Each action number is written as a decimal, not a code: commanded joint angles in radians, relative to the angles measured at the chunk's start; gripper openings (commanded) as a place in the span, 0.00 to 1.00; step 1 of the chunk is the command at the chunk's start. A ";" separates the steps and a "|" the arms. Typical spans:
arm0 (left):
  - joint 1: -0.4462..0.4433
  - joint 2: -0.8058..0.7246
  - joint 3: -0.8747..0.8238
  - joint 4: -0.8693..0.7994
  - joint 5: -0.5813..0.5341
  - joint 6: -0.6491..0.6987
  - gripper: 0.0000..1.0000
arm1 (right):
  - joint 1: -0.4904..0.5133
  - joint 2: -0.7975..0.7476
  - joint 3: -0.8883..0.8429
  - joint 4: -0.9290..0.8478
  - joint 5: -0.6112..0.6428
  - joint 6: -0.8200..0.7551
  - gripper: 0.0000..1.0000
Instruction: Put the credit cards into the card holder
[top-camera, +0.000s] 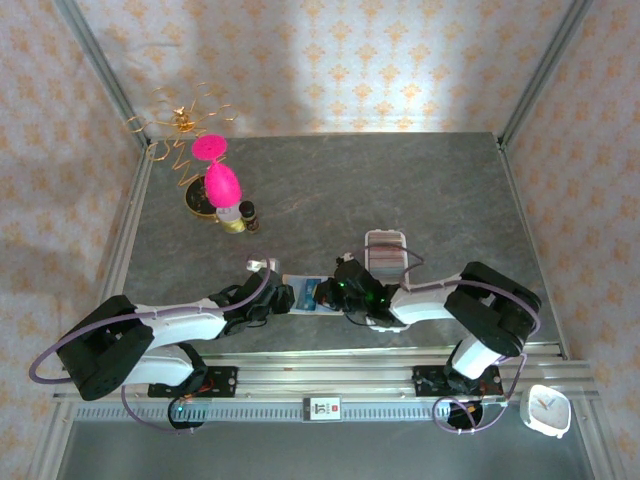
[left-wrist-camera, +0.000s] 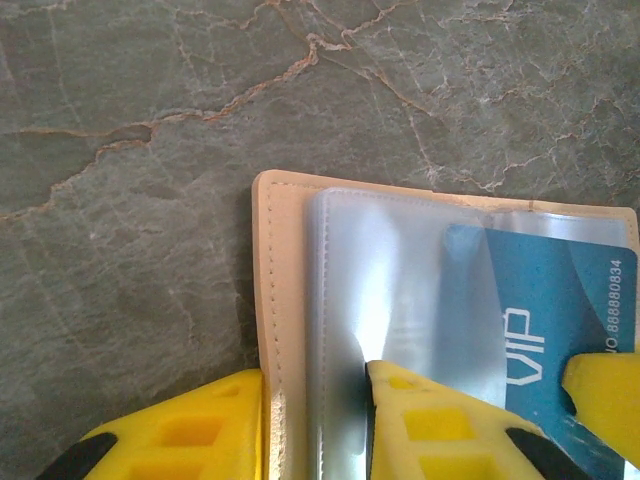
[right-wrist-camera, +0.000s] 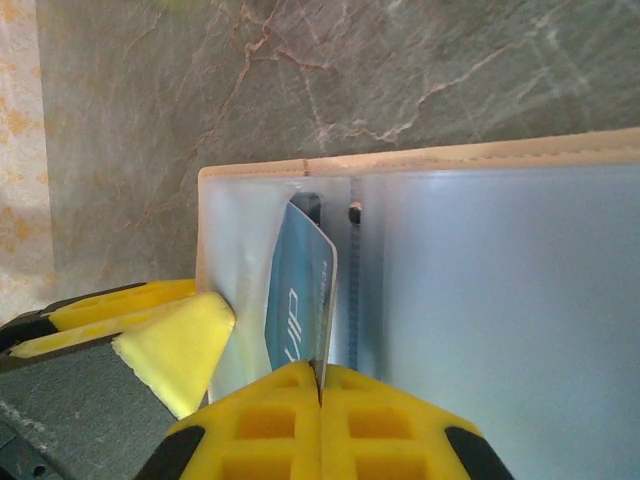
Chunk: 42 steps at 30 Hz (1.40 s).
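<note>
Blue plastic credit card (right-wrist-camera: 295, 290) is pinched tight in the right tool (right-wrist-camera: 320, 385), long side pointing straight ahead into a clear pocket (right-wrist-camera: 245, 235) of the tan leather card holder (right-wrist-camera: 450, 158). The holder's edge is straddled by the half-closed left tool (left-wrist-camera: 315, 380) on the grey tabletop (left-wrist-camera: 120, 250).

One tan card holder (left-wrist-camera: 283, 300), one blue card (left-wrist-camera: 545, 290), one white tray (top-camera: 385, 234), one small white clock (top-camera: 547, 410).

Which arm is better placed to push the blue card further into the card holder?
Right: the right gripper pinches the blue card, partly inside a clear sleeve, while the left gripper straddles the card holder's edge.
</note>
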 joint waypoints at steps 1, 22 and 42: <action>-0.017 0.025 -0.024 -0.083 0.017 -0.002 0.27 | -0.006 0.025 0.025 -0.090 -0.015 -0.064 0.00; -0.017 -0.001 -0.041 -0.034 0.018 -0.054 0.36 | -0.020 0.065 0.130 -0.243 0.011 -0.192 0.18; -0.012 -0.044 -0.083 0.032 0.047 -0.101 0.47 | -0.016 0.038 0.143 -0.304 0.064 -0.203 0.13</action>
